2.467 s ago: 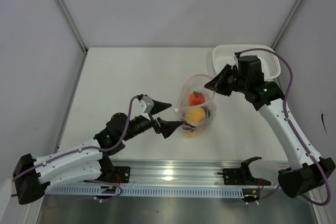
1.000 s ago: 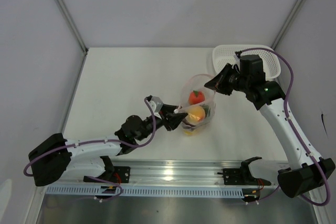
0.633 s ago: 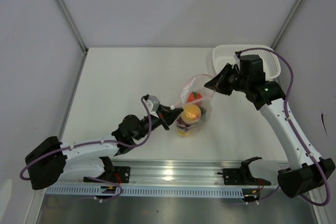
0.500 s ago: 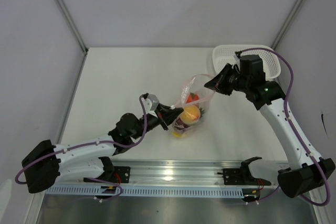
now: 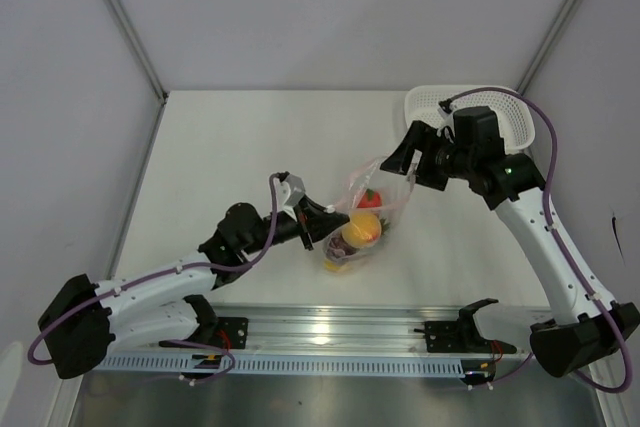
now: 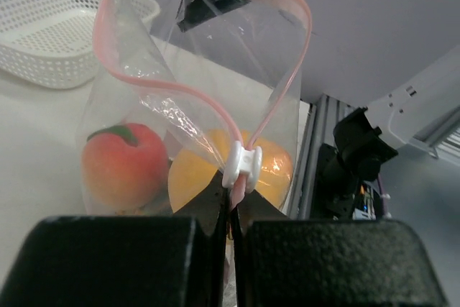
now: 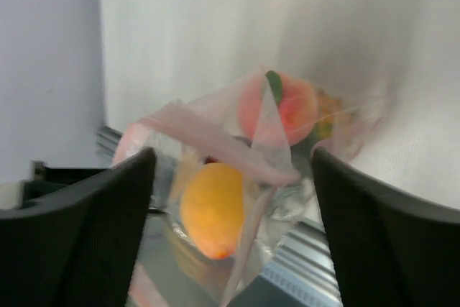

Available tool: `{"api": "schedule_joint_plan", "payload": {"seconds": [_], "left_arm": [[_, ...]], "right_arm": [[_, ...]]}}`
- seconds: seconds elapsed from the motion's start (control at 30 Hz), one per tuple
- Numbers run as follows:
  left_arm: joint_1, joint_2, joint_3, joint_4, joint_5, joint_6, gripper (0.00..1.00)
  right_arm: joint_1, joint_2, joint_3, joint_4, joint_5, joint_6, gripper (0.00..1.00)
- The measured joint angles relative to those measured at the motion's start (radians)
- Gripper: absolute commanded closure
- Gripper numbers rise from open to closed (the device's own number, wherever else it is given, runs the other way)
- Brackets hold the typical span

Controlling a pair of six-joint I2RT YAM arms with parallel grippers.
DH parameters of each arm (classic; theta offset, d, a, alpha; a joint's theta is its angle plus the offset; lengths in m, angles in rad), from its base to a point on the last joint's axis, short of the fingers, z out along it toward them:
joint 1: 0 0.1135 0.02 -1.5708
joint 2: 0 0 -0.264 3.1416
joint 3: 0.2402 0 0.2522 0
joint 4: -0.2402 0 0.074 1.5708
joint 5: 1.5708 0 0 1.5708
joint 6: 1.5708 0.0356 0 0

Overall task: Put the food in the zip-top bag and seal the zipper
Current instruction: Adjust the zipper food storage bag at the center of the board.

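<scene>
Some food (image 6: pixel 122 167) indistinct inside folded zip-top bag (image 6: pixel 215 70)

left arm: stretched low over the desk, forearm reaching right | left claw (image 5: pixel 326 226): fingers (image 6: pixel 205 213) pressed flat together, nipping the zipper (image 6: pixel 136 79) at their tips | right arm: rising from its base, leaning left toward the left claw | right claw (image 5: pixel 408 164): 2 fingers (image 7: pixel 108 206) spread wide apart

white table (image 5: pixel 220 157) carries mesh basket (image 5: pixel 425 102), zip-top bag (image 5: pixel 368 209).
</scene>
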Motion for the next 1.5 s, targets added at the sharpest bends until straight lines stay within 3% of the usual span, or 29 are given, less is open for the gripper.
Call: {"api": "schedule_joint_plan", "payload": {"seconds": [0.33,0.57,0.73,0.87,0.97,1.3,1.4,1.5], "left_arm": [[0.045,0.022,0.109,-0.172,0.219,-0.018,0.99],[0.107,0.025,0.238,-0.359,0.377,-0.042,0.99],[0.124,0.029,0.275,-0.437,0.472,-0.061,0.99],[0.126,0.038,0.278,-0.469,0.523,-0.07,0.99],[0.129,0.039,0.281,-0.485,0.549,-0.074,0.99],[0.144,0.047,0.311,-0.555,0.579,-0.082,0.99],[0.145,0.05,0.32,-0.569,0.579,-0.086,0.99],[0.145,0.05,0.322,-0.576,0.579,-0.087,0.99]], "right_arm": [[0.074,-0.001,0.244,-0.103,0.015,-0.28,0.01],[0.31,0.037,0.349,-0.113,-0.068,-0.473,0.01],[0.389,0.101,0.346,-0.122,-0.116,-0.544,0.17],[0.41,0.13,0.338,-0.113,-0.151,-0.578,0.4],[0.414,0.135,0.338,-0.108,-0.19,-0.593,0.48],[0.447,0.144,0.299,-0.097,-0.291,-0.61,0.41],[0.487,0.154,0.299,-0.096,-0.284,-0.61,0.44],[0.522,0.164,0.298,-0.096,-0.266,-0.61,0.52]]}}
